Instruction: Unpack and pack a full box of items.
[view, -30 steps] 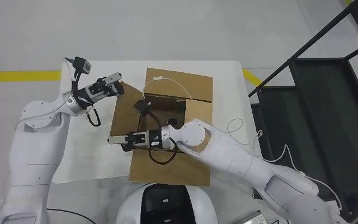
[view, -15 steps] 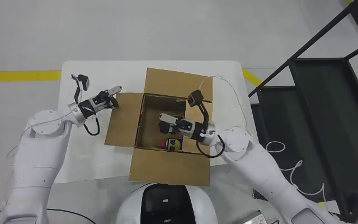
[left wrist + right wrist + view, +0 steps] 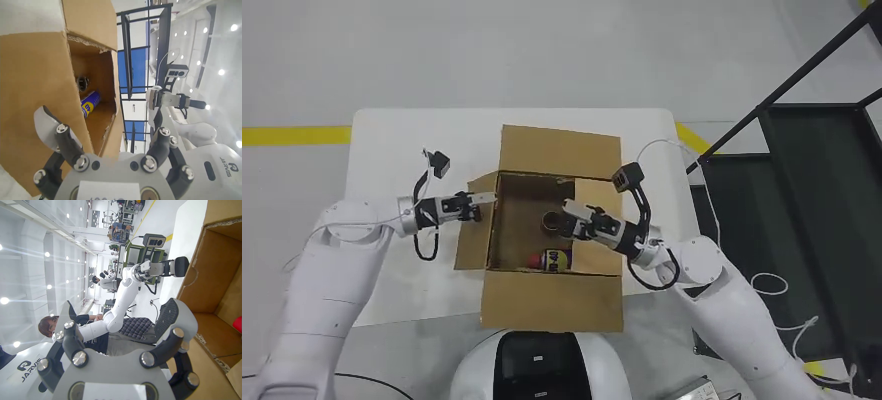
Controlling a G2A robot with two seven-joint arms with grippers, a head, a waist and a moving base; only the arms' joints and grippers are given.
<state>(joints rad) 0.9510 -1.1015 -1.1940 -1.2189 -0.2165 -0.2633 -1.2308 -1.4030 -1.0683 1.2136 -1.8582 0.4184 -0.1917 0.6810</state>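
Note:
An open cardboard box [image 3: 562, 152] stands mid-table. Inside lie a blue spray can [image 3: 554, 259] with a red cap and a dark round item [image 3: 550, 222]. My left gripper [image 3: 479, 201] is over the left flap [image 3: 474, 240], which slopes down outward. In the left wrist view this gripper [image 3: 102, 123] is open, one finger [image 3: 44, 123] in front of the flap's inner face, and the can [image 3: 90, 103] shows beyond. My right gripper [image 3: 564, 214] hovers over the box's right half. It stands open and empty [image 3: 119, 306] beside the box wall [image 3: 209, 272].
The box's near flap [image 3: 552, 300] lies flat toward the table's front edge. Bare white table [image 3: 407, 150] stretches left of the box. A black metal stair frame [image 3: 802, 130] stands off the table's right side.
My right arm has pulled back from the left flap across the box to its right side. My left gripper came down to the left flap, which now slopes down outward.

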